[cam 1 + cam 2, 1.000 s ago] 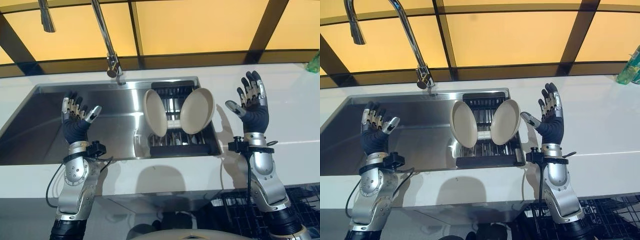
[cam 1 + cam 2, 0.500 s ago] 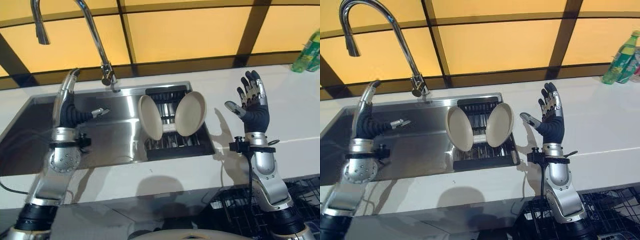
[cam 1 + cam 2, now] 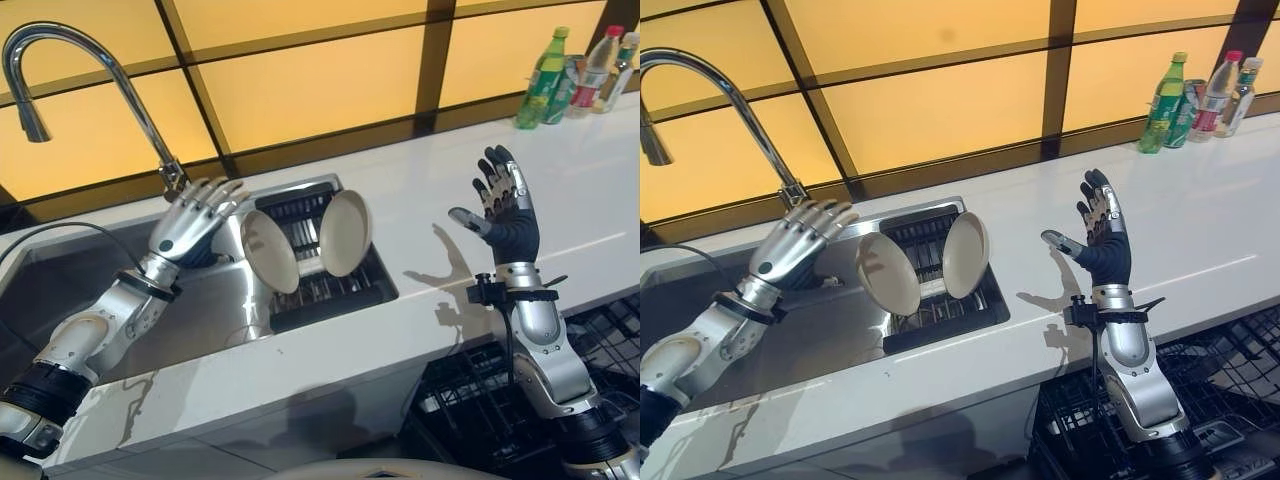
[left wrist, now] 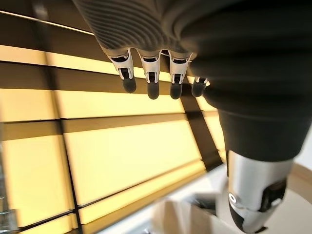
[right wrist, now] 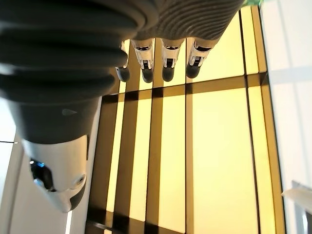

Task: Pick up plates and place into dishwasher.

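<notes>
Beside two plates (image 3: 305, 243) — left hand (image 3: 190, 217) splayed; right hand (image 3: 505, 210) splayed over bare counter (image 3: 600, 190).

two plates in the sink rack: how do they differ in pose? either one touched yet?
The left plate leans with its top toward the robot's left, next to the left hand; the right plate leans the opposite way, so they form a V. The left plate sits nearer the sink's open basin, the right plate nearer the counter and the raised right hand. Both are beige, stand on edge in the black rack, and neither is held: both hands are open.
</notes>
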{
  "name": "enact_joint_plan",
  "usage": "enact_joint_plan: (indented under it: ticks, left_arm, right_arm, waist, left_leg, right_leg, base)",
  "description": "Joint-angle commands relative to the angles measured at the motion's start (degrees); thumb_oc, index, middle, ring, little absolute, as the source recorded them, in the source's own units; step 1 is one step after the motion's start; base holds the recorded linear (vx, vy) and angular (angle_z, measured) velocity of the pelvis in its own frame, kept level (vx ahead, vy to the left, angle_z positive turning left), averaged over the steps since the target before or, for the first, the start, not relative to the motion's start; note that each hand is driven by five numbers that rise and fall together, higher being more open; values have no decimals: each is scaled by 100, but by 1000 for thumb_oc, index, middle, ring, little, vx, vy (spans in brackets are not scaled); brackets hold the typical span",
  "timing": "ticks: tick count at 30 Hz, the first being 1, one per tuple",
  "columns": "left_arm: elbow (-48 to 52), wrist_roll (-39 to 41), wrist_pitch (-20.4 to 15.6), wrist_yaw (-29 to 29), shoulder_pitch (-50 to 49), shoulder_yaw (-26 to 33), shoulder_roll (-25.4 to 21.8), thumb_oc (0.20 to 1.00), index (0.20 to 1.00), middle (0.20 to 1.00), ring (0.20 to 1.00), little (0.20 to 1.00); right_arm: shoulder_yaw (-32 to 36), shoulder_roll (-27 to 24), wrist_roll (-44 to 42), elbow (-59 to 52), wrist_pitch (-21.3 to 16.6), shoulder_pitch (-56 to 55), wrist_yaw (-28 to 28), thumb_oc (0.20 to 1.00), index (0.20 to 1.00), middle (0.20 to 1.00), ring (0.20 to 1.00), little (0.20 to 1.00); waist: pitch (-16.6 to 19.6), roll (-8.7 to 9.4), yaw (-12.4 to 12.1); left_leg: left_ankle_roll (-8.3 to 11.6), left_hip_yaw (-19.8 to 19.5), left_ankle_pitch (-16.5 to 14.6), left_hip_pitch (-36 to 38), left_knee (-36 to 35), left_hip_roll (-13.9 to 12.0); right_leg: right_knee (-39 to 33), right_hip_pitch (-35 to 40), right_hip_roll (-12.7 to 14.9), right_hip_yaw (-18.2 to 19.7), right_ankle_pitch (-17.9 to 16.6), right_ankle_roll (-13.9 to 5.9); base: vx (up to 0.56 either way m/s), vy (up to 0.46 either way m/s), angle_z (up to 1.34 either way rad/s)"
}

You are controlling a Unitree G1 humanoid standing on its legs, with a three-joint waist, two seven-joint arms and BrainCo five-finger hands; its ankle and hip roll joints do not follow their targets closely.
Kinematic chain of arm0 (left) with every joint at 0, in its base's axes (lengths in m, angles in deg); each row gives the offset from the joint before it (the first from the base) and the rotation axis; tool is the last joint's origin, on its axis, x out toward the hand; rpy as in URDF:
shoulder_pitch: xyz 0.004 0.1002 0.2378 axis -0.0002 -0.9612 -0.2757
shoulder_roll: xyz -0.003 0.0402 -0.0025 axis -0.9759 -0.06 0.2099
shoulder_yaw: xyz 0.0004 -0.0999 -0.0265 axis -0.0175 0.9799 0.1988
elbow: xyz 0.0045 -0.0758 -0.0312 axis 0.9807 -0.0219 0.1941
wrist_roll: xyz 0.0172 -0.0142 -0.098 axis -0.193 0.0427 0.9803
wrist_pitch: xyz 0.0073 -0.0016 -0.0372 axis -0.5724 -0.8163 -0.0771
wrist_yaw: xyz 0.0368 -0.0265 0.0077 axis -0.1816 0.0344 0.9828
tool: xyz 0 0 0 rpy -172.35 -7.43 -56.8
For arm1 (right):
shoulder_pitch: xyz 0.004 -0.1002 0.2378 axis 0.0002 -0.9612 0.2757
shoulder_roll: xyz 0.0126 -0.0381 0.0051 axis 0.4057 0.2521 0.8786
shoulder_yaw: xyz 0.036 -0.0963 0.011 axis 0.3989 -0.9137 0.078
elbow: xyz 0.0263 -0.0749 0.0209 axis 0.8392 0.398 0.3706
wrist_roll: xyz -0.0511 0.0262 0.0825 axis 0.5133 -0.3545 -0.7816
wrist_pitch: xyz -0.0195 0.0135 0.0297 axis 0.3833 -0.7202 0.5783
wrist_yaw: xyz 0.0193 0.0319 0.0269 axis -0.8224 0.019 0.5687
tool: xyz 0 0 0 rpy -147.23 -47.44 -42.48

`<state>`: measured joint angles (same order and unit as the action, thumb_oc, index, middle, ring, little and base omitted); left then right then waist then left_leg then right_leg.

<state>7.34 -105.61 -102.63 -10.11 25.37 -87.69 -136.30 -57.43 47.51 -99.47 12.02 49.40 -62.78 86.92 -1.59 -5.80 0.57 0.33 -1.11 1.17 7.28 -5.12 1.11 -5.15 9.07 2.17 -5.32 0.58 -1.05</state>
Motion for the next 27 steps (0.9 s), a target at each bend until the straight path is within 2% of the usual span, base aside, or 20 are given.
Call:
enact_joint_plan:
  ticks: [1, 8, 13, 18, 21, 23, 27]
  left_arm:
    - [-232, -437, -124, -305, 592, -60, -428, 1000, 1000, 1000, 1000, 1000]
    - [-338, -1103, -489, 241, 397, -385, -518, 1000, 1000, 1000, 1000, 1000]
    - [-623, -1111, -395, 379, 348, -600, -497, 1000, 1000, 1000, 1000, 1000]
    - [-878, -1221, -85, 213, 303, -564, -389, 1000, 1000, 1000, 1000, 1000]
    - [-1074, -1281, 415, -9, 370, -531, -267, 1000, 1000, 1000, 1000, 1000]
    - [-1389, -1350, 687, -377, 462, -540, -102, 1000, 1000, 1000, 1000, 1000]
    - [-1642, -1499, 997, -756, 632, -531, 91, 1000, 1000, 1000, 1000, 1000]
  right_arm:
    - [143, -217, -151, -163, -92, 177, -97, 1000, 1000, 1000, 1000, 1000]
    - [285, -407, -313, -148, -123, 49, -248, 1000, 1000, 1000, 1000, 1000]
    - [224, -486, -338, -89, -97, 35, -221, 1000, 1000, 1000, 1000, 1000]
    - [208, -546, -363, -17, -143, 31, -320, 1000, 1000, 1000, 1000, 1000]
    - [174, -531, -329, 5, -118, 42, -328, 1000, 1000, 1000, 1000, 1000]
    - [97, -509, -255, 4, -101, 81, -284, 1000, 1000, 1000, 1000, 1000]
    - [99, -442, -150, 72, -140, 54, -296, 1000, 1000, 1000, 1000, 1000]
  waist:
    - [153, 204, -72]
    - [20, 186, 26]
    - [-48, 164, 58]
    - [-157, 134, 96]
    - [-207, 125, 124]
    - [-252, 118, 162]
    - [-331, 111, 228]
  left_leg:
    - [119, 359, -376, -46, 88, -124]
    - [68, 446, -394, -69, 76, -99]
    - [36, 457, -406, -74, 101, -56]
    - [11, 454, -412, -104, 126, -19]
    - [-5, 464, -413, -113, 128, 2]
    - [-20, 478, -419, -132, 143, 15]
    - [-43, 531, -446, -130, 185, 35]
  right_leg:
    - [75, -391, 339, 88, -82, -449]
    - [102, -512, 391, 162, -128, -529]
    - [141, -548, 453, 215, -138, -580]
    - [199, -628, 499, 289, -159, -616]
    - [225, -664, 525, 333, -172, -631]
    - [258, -704, 544, 377, -174, -639]
    - [318, -733, 569, 468, -178, -669]
  base:
    - [66, 69, -17]
    - [48, 73, -8]
    - [69, 82, -3]
    - [45, 86, -2]
    - [38, 74, -3]
    - [20, 69, -8]
    - [38, 47, -9]
